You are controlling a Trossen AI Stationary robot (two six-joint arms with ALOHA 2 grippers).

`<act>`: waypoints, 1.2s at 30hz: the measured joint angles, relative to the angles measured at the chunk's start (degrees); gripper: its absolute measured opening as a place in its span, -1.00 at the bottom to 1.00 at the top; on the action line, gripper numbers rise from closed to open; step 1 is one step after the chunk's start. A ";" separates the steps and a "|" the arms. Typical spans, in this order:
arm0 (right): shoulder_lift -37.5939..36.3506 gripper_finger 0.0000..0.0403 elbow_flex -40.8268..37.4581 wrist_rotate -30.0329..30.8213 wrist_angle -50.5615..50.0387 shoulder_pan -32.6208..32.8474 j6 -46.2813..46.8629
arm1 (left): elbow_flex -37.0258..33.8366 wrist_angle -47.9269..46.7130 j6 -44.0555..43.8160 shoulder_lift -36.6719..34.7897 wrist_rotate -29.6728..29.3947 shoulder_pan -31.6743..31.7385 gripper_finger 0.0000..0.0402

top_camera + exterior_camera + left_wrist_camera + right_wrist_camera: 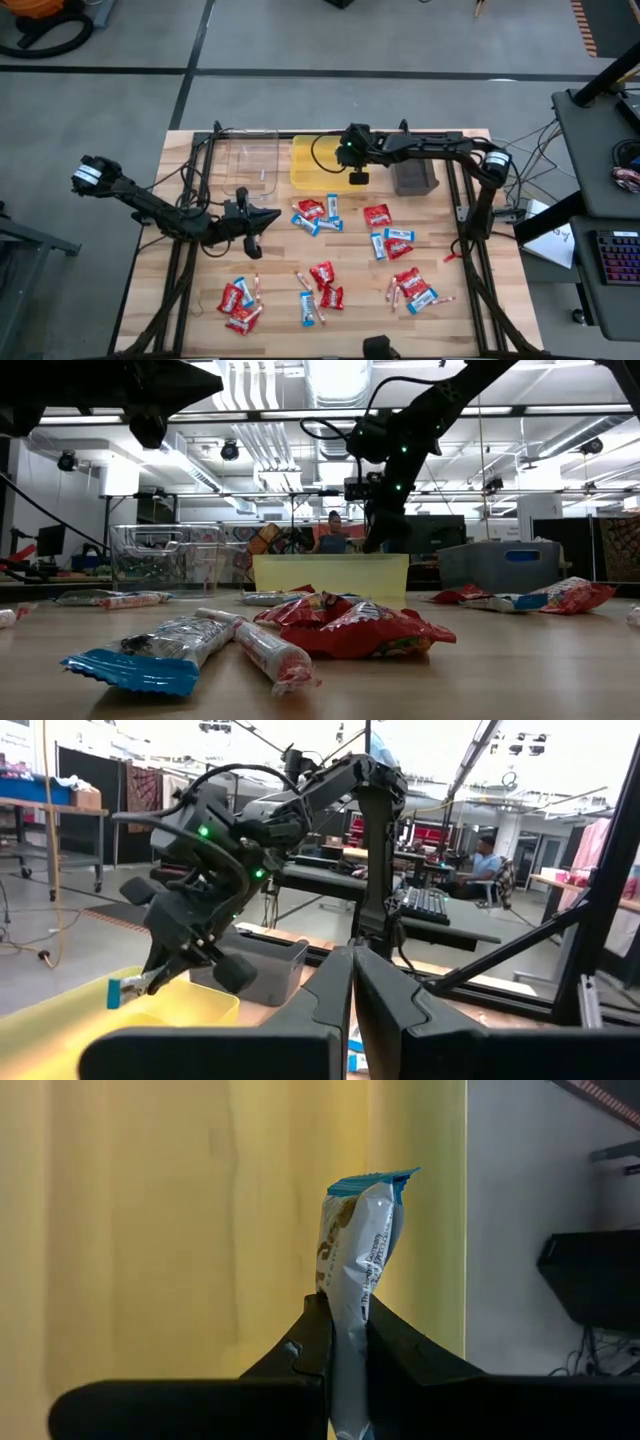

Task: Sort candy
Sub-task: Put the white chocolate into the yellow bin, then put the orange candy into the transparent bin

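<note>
Red packets, blue-and-white bars and thin pinkish sticks of candy point(322, 272) lie scattered on the wooden table. My right gripper point(345, 1308) hangs over the yellow tray point(312, 165) at the far middle and is shut on one blue-and-white bar point(357, 1240). In the left wrist view this gripper point(152, 982) shows above the tray's rim, with the bar's blue end point(114, 992) poking out. My left gripper point(268, 216) is shut and holds nothing. It hovers left of centre, above the table. My right gripper pinches the blue-and-white bar between its two fingers, on the flat faces point(348, 1312) of the wrapper. The fingers slant down from the table's right side. The bar sticks out past the fingertips, its blue crimped end point(372, 1180) farthest out, lifted clear above the yellow tray.
A clear tray point(250, 160) stands left of the yellow one and a dark tray point(415, 178) stands right of it. Black frame rails point(190, 200) run along both table sides. A person sits in the room beyond the table point(333, 532).
</note>
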 joint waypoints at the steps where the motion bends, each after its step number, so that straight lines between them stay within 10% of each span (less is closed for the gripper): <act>1: 0.21 -0.86 -0.01 0.02 0.39 -0.29 -0.25 | 0.00 0.00 0.26 -0.02 -0.01 0.00 -1.00; 36: 0.53 -0.40 4.46 4.40 -0.71 -1.70 14.59 | 0.30 -0.35 -1.63 -1.13 -0.12 -0.02 -1.00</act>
